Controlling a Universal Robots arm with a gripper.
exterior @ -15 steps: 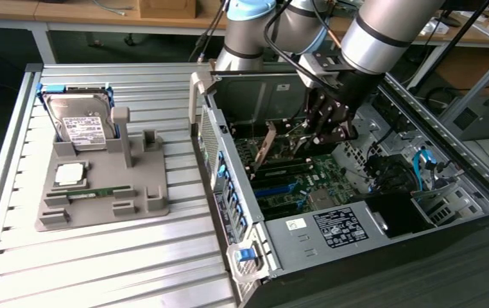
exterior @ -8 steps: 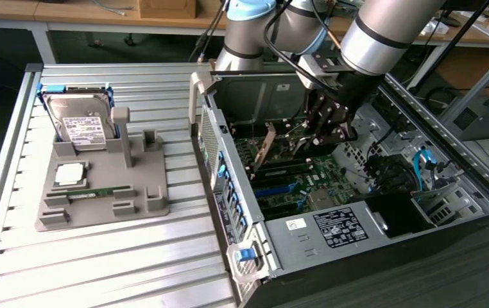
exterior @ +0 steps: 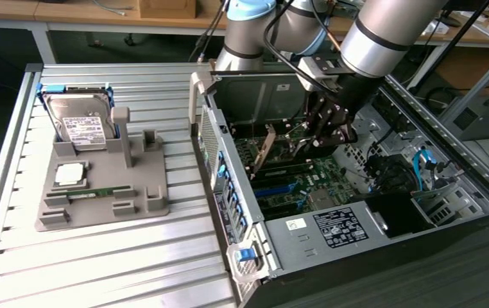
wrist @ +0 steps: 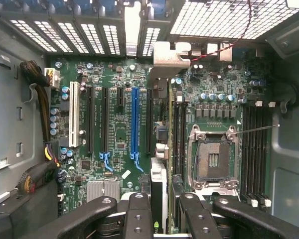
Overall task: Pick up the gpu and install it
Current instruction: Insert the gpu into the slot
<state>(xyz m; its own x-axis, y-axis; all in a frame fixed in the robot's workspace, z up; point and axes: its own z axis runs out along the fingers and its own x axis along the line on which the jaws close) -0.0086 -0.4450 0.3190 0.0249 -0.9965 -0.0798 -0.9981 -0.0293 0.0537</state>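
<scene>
- Looking into the open case (exterior: 450, 186), I see my gripper (exterior: 317, 138) down inside it, above the motherboard (exterior: 313, 186).
- The gpu (wrist: 170, 149) stands edge-on between the fingers (wrist: 139, 216), which are clamped on it; its silvery bracket (wrist: 172, 55) is at the slotted rear wall.
- The blue slot (wrist: 135, 122) sits bare at the card's 9 o'clock.
- The CPU socket (wrist: 213, 159) sits at its 3 o'clock.
- On the table, the hard drive (exterior: 82, 122) stands in the grey holder (exterior: 99, 212), at the case's 9 o'clock.

Thin dark gpu (wrist: 170, 149) with silvery end bracket, standing on edge over the green board inside the case
</scene>
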